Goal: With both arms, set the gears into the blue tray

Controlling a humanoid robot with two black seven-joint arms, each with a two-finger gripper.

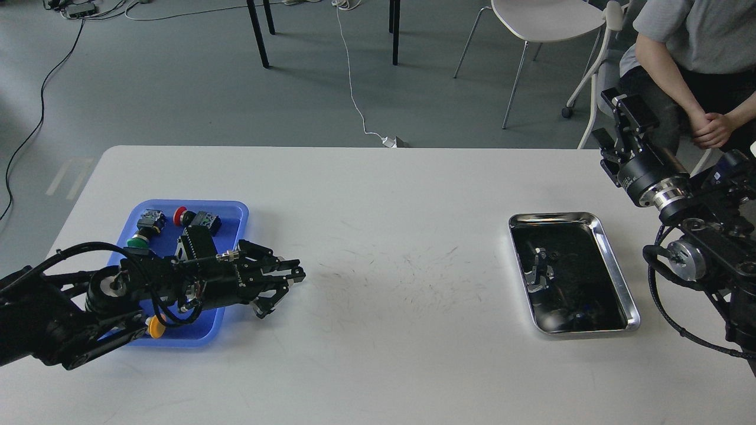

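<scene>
Left fingers (pixel 282 290) nearly closed, empty, hovering past blue tray (pixel 236 213) over desk (pixel 378 236); right fingers' (pixel 620 127) state unclear; probably between gears, next reaching toward steel tray (pixel 614 260).

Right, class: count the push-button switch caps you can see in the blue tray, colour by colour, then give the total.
Red caps: 1
Green caps: 1
Yellow caps: 1
Total: 3 in view. The left arm covers part of the blue tray, so more could be hidden.
</scene>
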